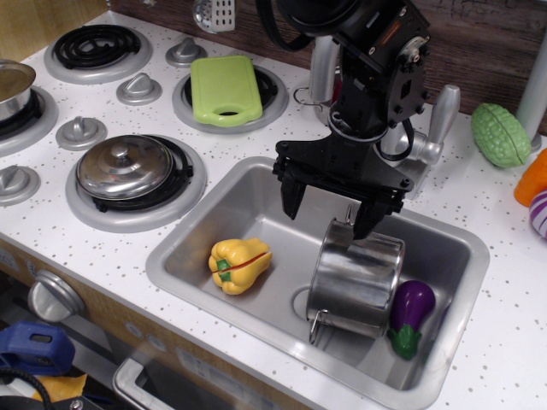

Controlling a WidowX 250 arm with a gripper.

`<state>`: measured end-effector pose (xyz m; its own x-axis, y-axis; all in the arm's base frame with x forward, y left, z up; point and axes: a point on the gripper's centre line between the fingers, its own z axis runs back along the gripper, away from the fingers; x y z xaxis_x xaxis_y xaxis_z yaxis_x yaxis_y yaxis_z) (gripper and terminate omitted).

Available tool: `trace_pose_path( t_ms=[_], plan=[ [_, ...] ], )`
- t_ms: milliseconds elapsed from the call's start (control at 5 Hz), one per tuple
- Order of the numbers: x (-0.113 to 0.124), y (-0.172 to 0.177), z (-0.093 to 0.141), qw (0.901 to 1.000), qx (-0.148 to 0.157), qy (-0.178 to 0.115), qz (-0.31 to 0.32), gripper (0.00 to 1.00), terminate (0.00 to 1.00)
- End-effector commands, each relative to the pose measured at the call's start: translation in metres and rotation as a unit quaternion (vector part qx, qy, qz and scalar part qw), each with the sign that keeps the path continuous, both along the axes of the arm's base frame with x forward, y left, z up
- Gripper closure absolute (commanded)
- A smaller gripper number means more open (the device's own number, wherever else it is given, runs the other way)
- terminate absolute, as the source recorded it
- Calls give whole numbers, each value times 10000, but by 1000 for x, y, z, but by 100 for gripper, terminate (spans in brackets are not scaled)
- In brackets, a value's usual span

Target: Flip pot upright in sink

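From my remote seat I start at the far left, where a steel pan [12, 89] sits on the edge burner, with a coil burner [97, 46] behind it. Moving right, a domed steel lid [125, 166] with a round knob rests on the front burner, and a light green cutting board [225, 90] lies over the back burner beyond it. Next comes the sink [179, 243], sunk into the speckled white counter [509, 342]. Inside it, toward its left half, a yellow pepper [239, 265] lies on the basin floor. Just right of the pepper, near the middle of the basin, I see the pot [357, 278] tilted, one end raised toward the back and its wire handle low toward the front. My gripper [327, 206] hangs over the basin with its jaws spread apart, the right finger down at the pot's raised end; I cannot tell whether it touches. A purple eggplant [409, 315] lies against the pot's right side. Behind stands the grey faucet [432, 137], and at the far right a green vegetable [502, 135].
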<state>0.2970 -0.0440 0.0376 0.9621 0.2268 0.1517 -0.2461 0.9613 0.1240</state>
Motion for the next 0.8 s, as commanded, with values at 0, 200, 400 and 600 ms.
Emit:
trace_pose_path(
  t_ms=[0,200,400,600],
  plan=[
    [0,0,0,10000,0,0,0,0,0],
    [2,4,5,9964,-830,73,128,0,0],
    [2,3,5,9948,-1002,51,183,0,0],
    [1,0,4,9912,-1297,5,254,0,0]
  ],
)
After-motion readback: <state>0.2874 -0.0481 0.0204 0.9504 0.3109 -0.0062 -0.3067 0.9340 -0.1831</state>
